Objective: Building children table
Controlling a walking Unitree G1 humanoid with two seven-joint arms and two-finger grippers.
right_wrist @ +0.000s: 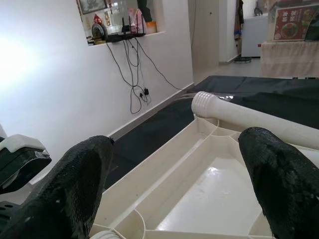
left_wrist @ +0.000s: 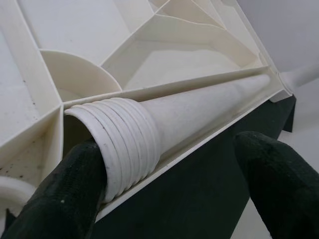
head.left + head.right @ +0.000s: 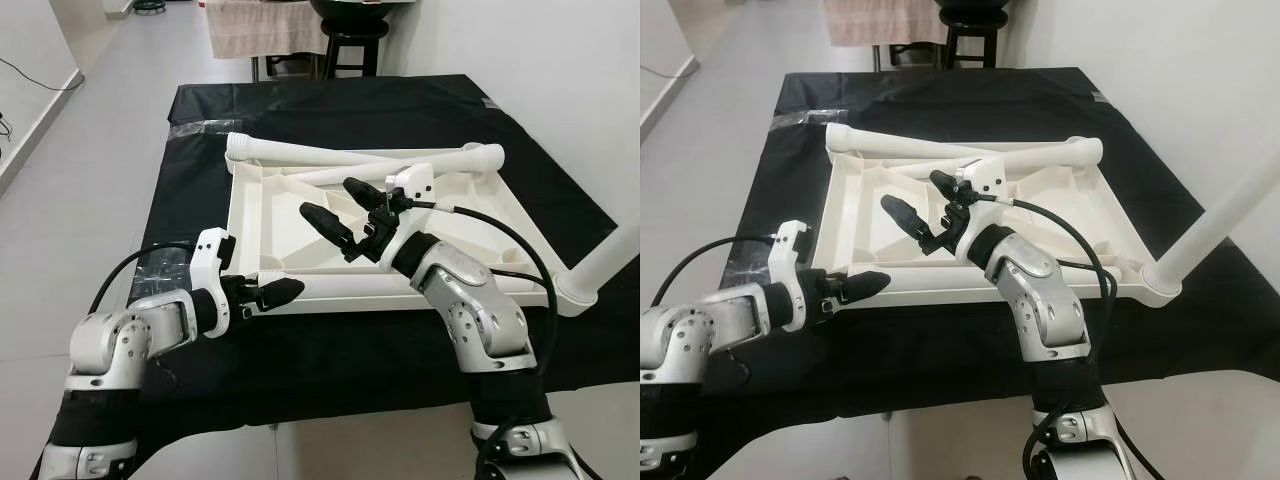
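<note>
The children's tabletop (image 3: pixel 300 215) lies upside down, ribbed underside up, on a black-covered counter (image 3: pixel 400 110).

At the left, the left tool (image 3: pixel 262 293) reaches in at the near left corner of the tabletop. Its wrist view shows the two black fingers (image 2: pixel 65 194) spread wide on either side of the threaded end of a white leg (image 2: pixel 149 132), which lies in the channel along the near edge; one finger seems to touch the threads, the other stands apart over the black cloth, so the leg is not gripped.

In the middle, the right tool (image 3: pixel 335 210) hovers above the inside of the tabletop with its fingers wide apart and nothing between them. Beyond it, two more loose legs (image 3: pixel 360 155) lie crossed along the far rim.

At the right, a fourth leg (image 3: pixel 600 265) stands out from the near right corner socket, rising at a slant toward the camera; it appears to be the one already fitted, though I cannot tell how firmly it is screwed home.

So the build looks early: one leg seemingly mounted, three still loose. What remains, as I judge it, is to take up the near leg, screw it into a corner socket, do the same for the two far legs, then turn the table upright.
</note>
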